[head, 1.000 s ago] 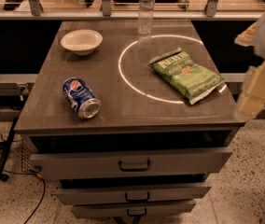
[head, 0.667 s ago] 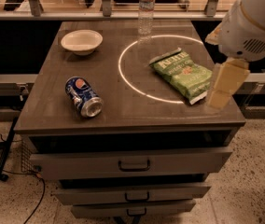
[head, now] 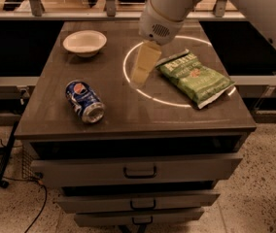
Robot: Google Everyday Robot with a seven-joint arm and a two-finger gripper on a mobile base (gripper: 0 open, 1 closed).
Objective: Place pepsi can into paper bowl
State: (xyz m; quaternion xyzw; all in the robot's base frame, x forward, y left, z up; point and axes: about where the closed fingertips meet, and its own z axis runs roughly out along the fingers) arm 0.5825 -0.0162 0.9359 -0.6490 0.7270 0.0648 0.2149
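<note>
The pepsi can [head: 85, 101] lies on its side on the front left of the cabinet top, its silver end toward the front. The paper bowl [head: 84, 42] stands empty at the back left. My gripper [head: 145, 65] hangs from the white arm over the middle of the top, to the right of and behind the can, and holds nothing.
A green chip bag [head: 195, 76] lies on the right inside a lit white ring [head: 128, 79]. The cabinet top [head: 128, 115] has drawers [head: 139, 170] below its front edge. A cable [head: 2, 164] runs on the floor at the left.
The arm has swung in from the right edge to over the middle of the top. The can, bowl and chip bag have stayed put.
</note>
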